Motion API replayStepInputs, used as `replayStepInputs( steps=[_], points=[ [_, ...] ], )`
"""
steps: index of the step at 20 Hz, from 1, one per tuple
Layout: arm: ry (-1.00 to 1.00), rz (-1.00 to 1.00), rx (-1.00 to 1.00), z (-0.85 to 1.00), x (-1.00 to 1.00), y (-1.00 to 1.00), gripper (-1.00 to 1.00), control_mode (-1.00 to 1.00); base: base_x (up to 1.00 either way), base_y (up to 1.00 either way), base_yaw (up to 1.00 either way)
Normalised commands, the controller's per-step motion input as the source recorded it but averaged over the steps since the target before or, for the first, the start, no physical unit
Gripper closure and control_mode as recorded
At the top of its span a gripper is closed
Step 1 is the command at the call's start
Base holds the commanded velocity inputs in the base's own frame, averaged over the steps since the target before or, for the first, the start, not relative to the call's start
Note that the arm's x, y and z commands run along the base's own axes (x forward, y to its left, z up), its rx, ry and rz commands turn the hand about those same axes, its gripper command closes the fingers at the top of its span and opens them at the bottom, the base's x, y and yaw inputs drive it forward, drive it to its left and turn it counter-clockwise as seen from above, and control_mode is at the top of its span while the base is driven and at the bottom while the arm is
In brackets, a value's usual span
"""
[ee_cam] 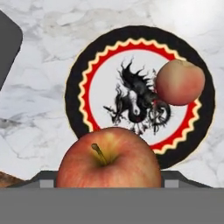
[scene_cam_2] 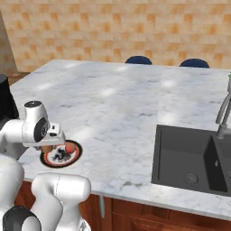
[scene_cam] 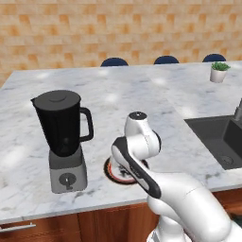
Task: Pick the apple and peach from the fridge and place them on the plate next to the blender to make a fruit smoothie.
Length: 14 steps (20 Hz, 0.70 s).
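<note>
Marble counter polished, veined; blender jug glossy black plastic; plate smooth glazed ceramic.

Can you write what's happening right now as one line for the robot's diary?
gripper: shut on apple, above plate | peach: on plate | blender: beside plate

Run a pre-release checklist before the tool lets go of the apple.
1. Peach already on the plate: ok.
2. Apple in the tool: ok, it sits at the tips.
3. Apple over the plate: ok, it overlaps the near rim in the hand view.
4. Height above the plate: cannot tell.
5. Gap to the peach: ok, apart.
6. Blender beside the plate, clear of the tool: ok.
</note>
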Motion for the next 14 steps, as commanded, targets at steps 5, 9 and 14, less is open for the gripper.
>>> replayStepInputs(
  steps=[5, 9, 14],
  points=[
    [-0.02, 0.0, -0.02, -0.63, 0.62, 0.07, 1.0, -1.0, 0.0, 0.0, 0.0],
    [-0.09, 0.0, 0.0, -0.49, 0.82, 0.03, 1.0, -1.0, 0.0, 0.0, 0.0],
    [-0.01, 0.0, -0.02, -0.07, 0.27, 0.17, -1.0, -1.0, 0.0, 0.0, 0.0]
  ],
)
